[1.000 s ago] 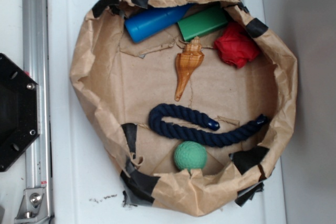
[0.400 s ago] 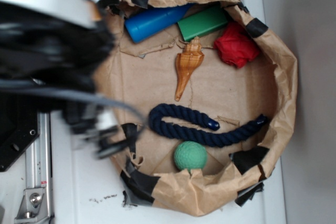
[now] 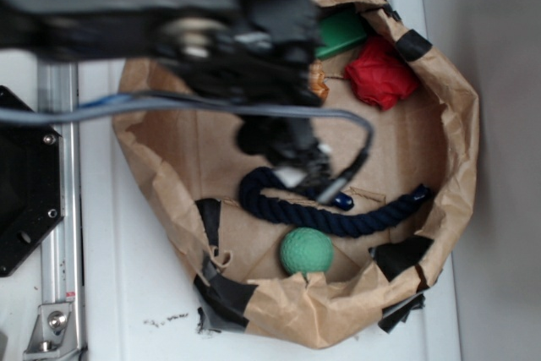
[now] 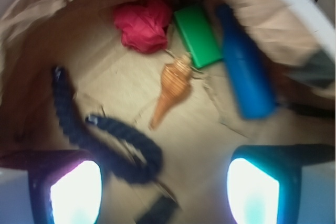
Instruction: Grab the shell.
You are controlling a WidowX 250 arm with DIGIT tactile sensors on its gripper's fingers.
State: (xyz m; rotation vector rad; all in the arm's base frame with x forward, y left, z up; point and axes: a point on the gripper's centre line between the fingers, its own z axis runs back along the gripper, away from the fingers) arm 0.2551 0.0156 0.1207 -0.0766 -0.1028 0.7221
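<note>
The shell is glossy orange-tan and lies on the brown paper floor of the bag, its thin point aimed toward my gripper in the wrist view. In the exterior view only an orange sliver of the shell shows beside my blurred arm. My gripper is open above the bag floor, short of the shell's tip, with nothing between its glowing fingers. From outside, the gripper hangs just over the near bend of the rope.
A dark blue rope curls below the shell. A red cloth lump, green block and blue cylinder crowd the shell's wide end. A green ball sits near the crumpled bag wall.
My arm swept in from the left and now hangs over the bag, hiding the blue cylinder and most of the shell in the exterior view. The objects have not moved.
</note>
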